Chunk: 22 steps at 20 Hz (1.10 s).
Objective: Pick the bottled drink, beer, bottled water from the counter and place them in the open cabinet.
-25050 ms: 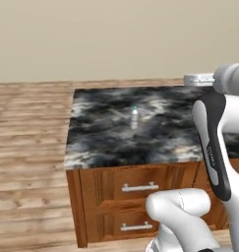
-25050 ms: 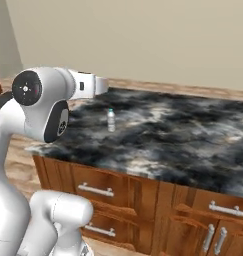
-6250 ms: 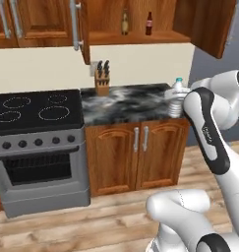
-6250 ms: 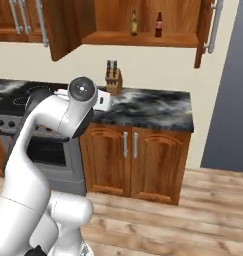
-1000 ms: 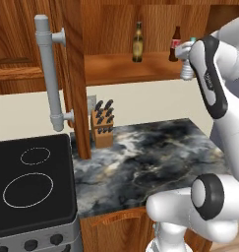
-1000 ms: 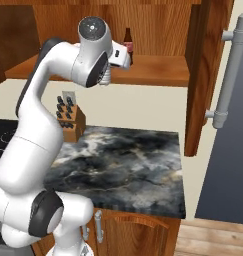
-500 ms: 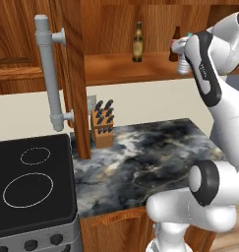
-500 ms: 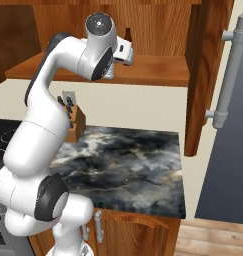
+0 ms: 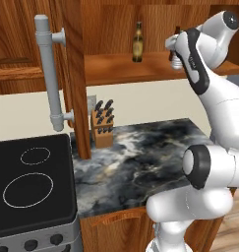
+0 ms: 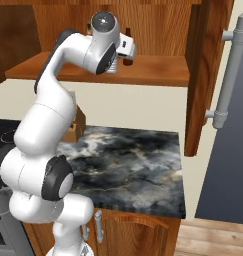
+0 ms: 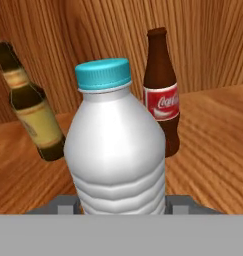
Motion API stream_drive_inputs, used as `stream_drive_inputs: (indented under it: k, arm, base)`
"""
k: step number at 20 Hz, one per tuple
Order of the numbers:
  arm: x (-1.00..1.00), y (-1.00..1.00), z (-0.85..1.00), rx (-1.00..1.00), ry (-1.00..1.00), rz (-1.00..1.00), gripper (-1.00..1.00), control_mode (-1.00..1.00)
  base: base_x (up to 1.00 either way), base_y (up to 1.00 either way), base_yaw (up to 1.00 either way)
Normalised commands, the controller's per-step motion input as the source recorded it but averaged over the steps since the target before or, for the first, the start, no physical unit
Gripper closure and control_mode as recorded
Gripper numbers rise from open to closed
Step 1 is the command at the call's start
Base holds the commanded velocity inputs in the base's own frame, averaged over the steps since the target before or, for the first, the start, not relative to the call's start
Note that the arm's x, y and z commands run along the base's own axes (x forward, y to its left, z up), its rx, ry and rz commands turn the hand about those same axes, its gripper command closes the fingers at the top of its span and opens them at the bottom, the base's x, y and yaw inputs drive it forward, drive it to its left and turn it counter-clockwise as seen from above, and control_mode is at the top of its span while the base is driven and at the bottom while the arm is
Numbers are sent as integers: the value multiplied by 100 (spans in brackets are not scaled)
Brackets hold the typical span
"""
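Note:
In the hand view the bottled water (image 11: pixel 115 150), white and ribbed with a blue-green cap, stands upright between my fingers, and my gripper (image 11: pixel 120 204) is shut on its lower body. Behind it on the open cabinet's wooden shelf (image 11: pixel 213 140) stand the beer (image 11: pixel 33 115) to the left and the bottled drink (image 11: pixel 161 95) with its red and white label to the right. From the left base view, my gripper (image 9: pixel 173 51) reaches over the shelf (image 9: pixel 116 69), right of the beer (image 9: pixel 137 42). Whether the water bottle rests on the shelf I cannot tell.
The marbled counter (image 9: pixel 140 162) lies below the cabinet, with a wooden knife block (image 9: pixel 102 125) against the wall. A black stovetop (image 9: pixel 27 182) is at the left. Open cabinet doors with long grey bar handles (image 9: pixel 49 74) (image 10: pixel 228 75) flank the shelf.
My hand has carried the bottled water a little further into the cabinet, closer to the beer and the bottled drink. The grip has not changed.

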Motion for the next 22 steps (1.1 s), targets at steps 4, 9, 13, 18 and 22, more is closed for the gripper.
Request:
stream_drive_inputs:
  k: [4,9,13,18,22]
  arm:
    - [46,0,-7,-1,0,0,100,-100]
    - [43,0,-8,0,0,0,100,-100]
    - [26,0,-4,0,0,0,100,-100]
    - [13,0,-18,0,0,0,100,-100]
    - [3,0,-24,0,0,0,100,-100]
  base:
    - [0,0,0]
    - [0,0,0]
    - [0,0,0]
    - [0,0,0]
    - [0,0,0]
